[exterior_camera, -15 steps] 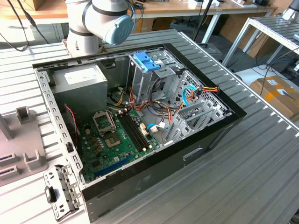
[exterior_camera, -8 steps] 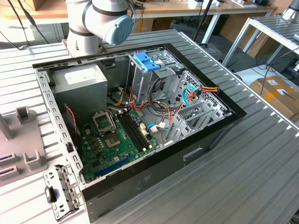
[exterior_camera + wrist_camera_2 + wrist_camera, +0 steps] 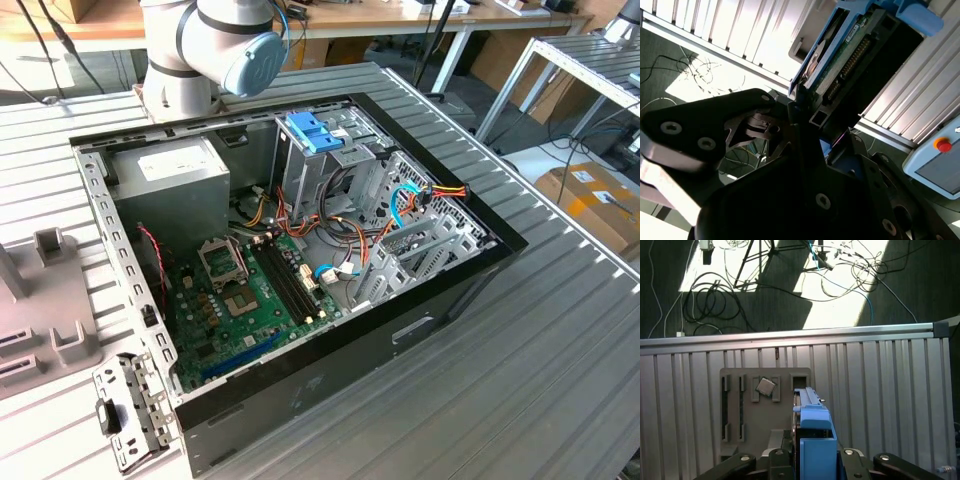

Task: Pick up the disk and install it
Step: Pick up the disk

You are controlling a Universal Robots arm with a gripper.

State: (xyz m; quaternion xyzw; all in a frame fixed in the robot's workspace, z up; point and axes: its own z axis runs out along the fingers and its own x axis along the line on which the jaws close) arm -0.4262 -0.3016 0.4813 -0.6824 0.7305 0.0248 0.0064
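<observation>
status: gripper [image 3: 801, 107] clamped on the disk [image 3: 847, 47], pickup looks done | left: install, not yet in the drive cage [image 3: 300, 180], 1 o'clock of the motherboard [image 3: 250, 300]

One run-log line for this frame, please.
hand: shut on disk | disk: carried over gray holder | install: not yet done

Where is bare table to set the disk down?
For the disk, the ribbed table on the exterior view's right of the computer case is bare. Crowded: the case's cabled inside, and the gray holder and metal bracket on that view's left.
</observation>
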